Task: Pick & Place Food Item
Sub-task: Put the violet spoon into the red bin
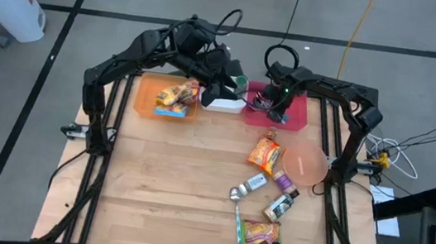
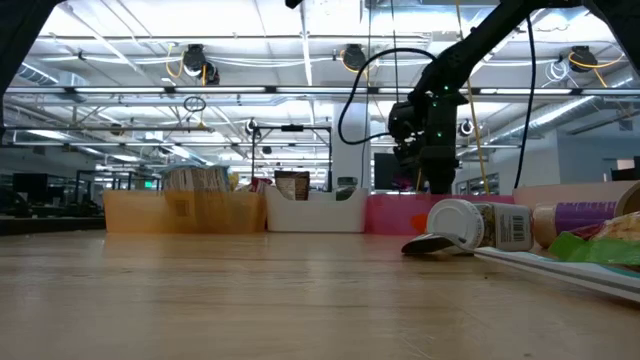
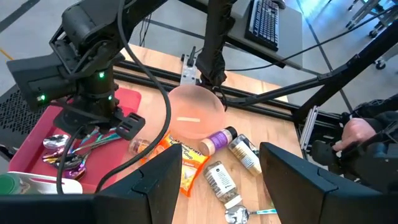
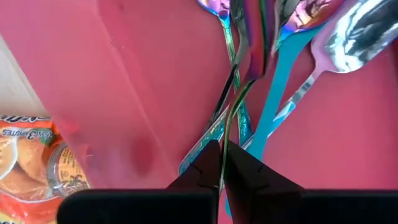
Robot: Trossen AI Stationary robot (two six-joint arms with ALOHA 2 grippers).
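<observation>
Nearest the lens in the right wrist view: right gripper (image 4: 222, 163), fingers pressed together, down in the red bin (image 4: 143, 81) over iridescent cutlery (image 4: 249, 56); a thin utensil stem runs to the tips but I can't tell if it's pinched. In the high view the left gripper (image 1: 218, 85) hangs over the white bin (image 1: 222, 103) next to the orange bin (image 1: 161, 108), fingers parted partway and nothing between them in its wrist view. Judgement: left arm is between a drop and the next pick. To do it well, lift clear of the bin walls, go for the loose orange snack packet (image 1: 266, 154) lying flat mid-table, come straight down, pinch across the narrow side, and stay off the pink plate (image 1: 306, 163) just beside it. Containers: orange bin holds snack packs (image 1: 176, 94); red bin holds spoons and forks; white bin contents hard to tell. Still loose on the table: purple-labelled bottle (image 1: 282, 180), two jars (image 1: 255, 183), a spoon (image 1: 237, 193), another packet (image 1: 259, 231) near the front edge.
</observation>
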